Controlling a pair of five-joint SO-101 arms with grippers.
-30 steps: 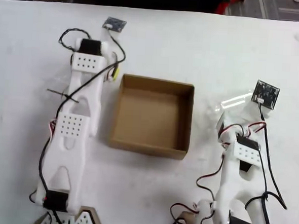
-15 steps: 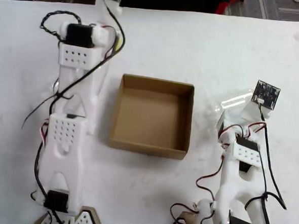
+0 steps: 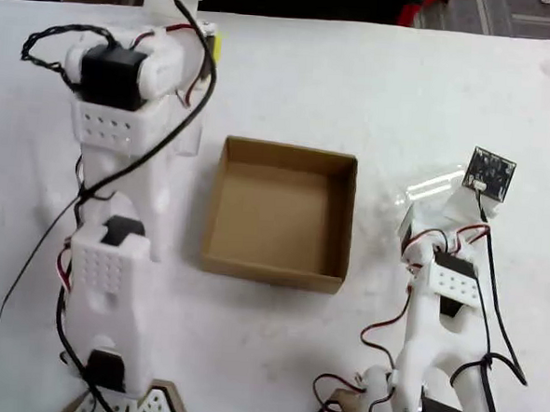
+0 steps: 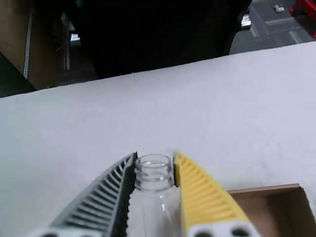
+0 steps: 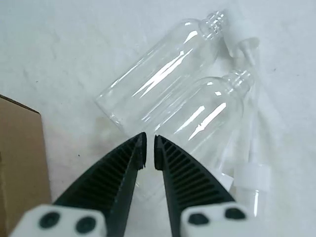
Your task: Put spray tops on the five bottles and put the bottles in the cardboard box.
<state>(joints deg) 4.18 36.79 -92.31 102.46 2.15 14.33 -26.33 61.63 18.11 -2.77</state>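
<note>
My left gripper (image 4: 154,159) has a grey finger and a yellow finger (image 4: 200,195) and is shut on the neck of a clear, topless bottle (image 4: 153,174), held upright above the white table. In the high view the left arm (image 3: 123,94) stands raised at the far left. My right gripper (image 5: 149,148) has black fingers, shut with nothing between them, hanging just over two clear bottles (image 5: 163,74) (image 5: 207,116) that lie side by side. A white spray top (image 5: 240,37) lies by their necks and another (image 5: 253,178) beside the lower bottle. The cardboard box (image 3: 284,211) sits open mid-table.
The box's corner (image 4: 269,200) shows below the held bottle, and its edge (image 5: 19,158) lies beside my right gripper. Faint clear bottles (image 3: 432,186) lie ahead of the right arm (image 3: 443,282). The table's far edge (image 3: 361,23) borders a dark floor.
The left arm has risen off the table and swung toward the far edge, carrying the bottle. The right arm and the box have stayed put.
</note>
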